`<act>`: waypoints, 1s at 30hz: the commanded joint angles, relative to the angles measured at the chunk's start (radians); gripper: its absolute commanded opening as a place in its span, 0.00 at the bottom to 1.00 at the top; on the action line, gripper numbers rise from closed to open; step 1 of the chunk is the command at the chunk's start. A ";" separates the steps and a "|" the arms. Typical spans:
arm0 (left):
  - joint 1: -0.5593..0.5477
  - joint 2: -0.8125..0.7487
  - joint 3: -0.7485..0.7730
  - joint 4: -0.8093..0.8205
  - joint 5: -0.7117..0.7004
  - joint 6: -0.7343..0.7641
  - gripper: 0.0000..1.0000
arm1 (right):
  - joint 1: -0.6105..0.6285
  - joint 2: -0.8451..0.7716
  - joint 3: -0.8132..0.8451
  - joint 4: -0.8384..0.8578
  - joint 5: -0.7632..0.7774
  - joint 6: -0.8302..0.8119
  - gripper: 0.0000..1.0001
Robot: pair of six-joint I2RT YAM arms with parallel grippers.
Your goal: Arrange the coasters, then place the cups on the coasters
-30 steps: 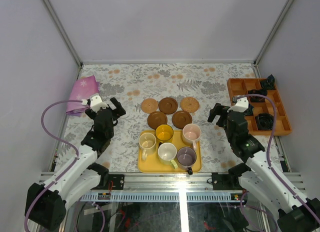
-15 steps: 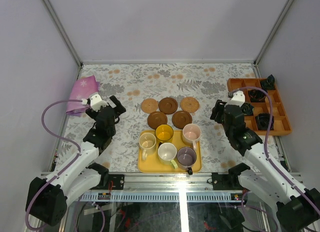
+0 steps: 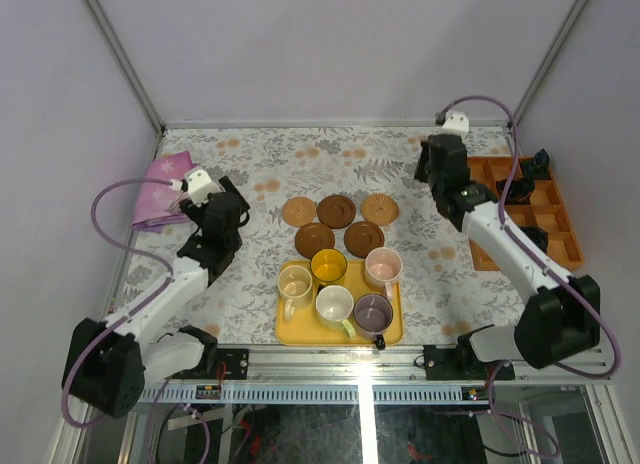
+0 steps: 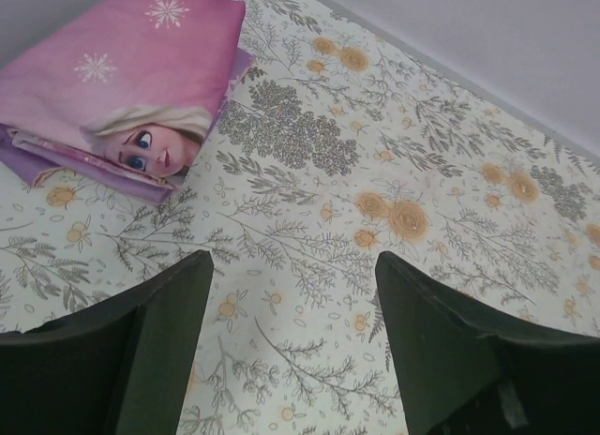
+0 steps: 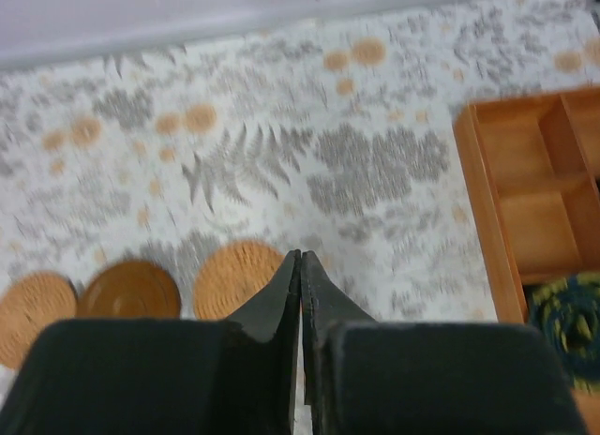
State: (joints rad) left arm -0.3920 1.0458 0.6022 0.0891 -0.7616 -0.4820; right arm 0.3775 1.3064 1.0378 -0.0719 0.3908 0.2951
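Our right hand [image 5: 300,259] is closed on nothing, and our left hand [image 4: 292,262] stands wide. The coasters [image 3: 336,208] lie close together behind the tray [image 3: 285,334] with the cups [image 3: 334,304]; we should spread them first, gently.

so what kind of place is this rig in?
Looks like a lab robot cell, not a real kitchen: white panel walls boxing in a floral-cloth table, and staged props, cups on a tray beside coasters.
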 commanded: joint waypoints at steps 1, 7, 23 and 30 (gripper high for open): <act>-0.002 0.148 0.137 -0.013 -0.061 0.033 0.70 | -0.119 0.140 0.192 0.026 -0.208 0.030 0.01; -0.004 0.378 0.355 -0.153 0.012 0.050 0.74 | -0.174 0.390 0.430 -0.177 -0.346 0.013 0.00; -0.007 0.605 0.590 -0.318 0.376 0.045 0.31 | -0.168 0.557 0.490 -0.483 -0.934 -0.041 0.00; -0.007 0.642 0.566 -0.333 0.507 0.067 0.28 | -0.072 0.607 0.501 -0.641 -0.876 -0.141 0.00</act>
State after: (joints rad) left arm -0.3931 1.6833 1.1713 -0.2256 -0.3565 -0.4454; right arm 0.2390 1.9072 1.4971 -0.5972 -0.4557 0.2218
